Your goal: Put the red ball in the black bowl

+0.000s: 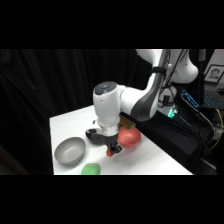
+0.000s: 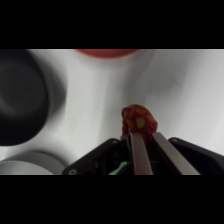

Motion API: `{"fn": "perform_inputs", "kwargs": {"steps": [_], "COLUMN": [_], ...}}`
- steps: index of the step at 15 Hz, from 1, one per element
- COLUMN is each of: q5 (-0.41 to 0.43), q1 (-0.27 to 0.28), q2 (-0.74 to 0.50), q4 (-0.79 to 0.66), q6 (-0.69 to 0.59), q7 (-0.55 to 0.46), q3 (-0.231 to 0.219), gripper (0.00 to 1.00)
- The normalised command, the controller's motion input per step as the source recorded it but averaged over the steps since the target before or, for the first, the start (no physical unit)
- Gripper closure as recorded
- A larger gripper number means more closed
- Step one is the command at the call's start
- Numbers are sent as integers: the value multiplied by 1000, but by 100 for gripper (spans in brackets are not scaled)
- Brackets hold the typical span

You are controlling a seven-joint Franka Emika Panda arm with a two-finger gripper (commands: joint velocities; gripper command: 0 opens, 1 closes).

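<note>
Wrist view — gripper apparently clamps red ball.

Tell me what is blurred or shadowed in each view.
Side view: all soft; black backdrop, gripper dim over the white table. Wrist view: black bowl out of focus and darkest; red ball between the fingers sharper; soft shadow beside it.

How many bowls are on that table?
3. The grey bowl sits at the near left, the red bowl right of the robot's hand, and the black bowl is mostly hidden behind the arm.
</note>
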Motion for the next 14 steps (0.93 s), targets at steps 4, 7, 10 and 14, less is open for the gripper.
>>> {"fn": "perform_inputs", "kwargs": {"steps": [4,7,10,14], "q5": [100,133,171,166], "q1": [-176,-182,-165,-136], "q2": [-264,-219,-177,-133], "q4": [-23,-42,-56,-64], "q6": [-223,-129,-80,-32], "q7": [-135,-168,-190,-176], "q3": [46,11,-5,-33], "gripper": [95,95,95,95]}}
